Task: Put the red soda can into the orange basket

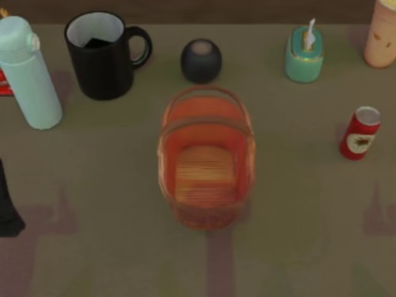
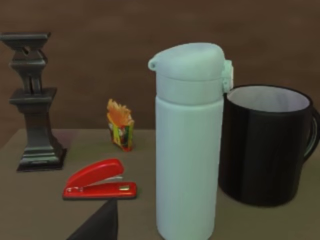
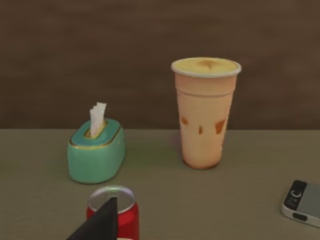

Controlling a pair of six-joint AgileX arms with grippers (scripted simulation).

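The red soda can stands upright at the right of the table, silver top up and pale label showing. The orange basket sits mid-table with its arched handle over a paler slatted bottom, well to the left of the can. In the right wrist view the can is close below the camera, and a dark part of my right gripper overlaps its near side. My right arm does not show in the top view. My left arm rests at the table's left edge, far from both.
Along the back stand a mint flask, a black mug, a dark round speaker, a green tissue box and a peach cup. A phone lies right of the can. A red stapler lies far left.
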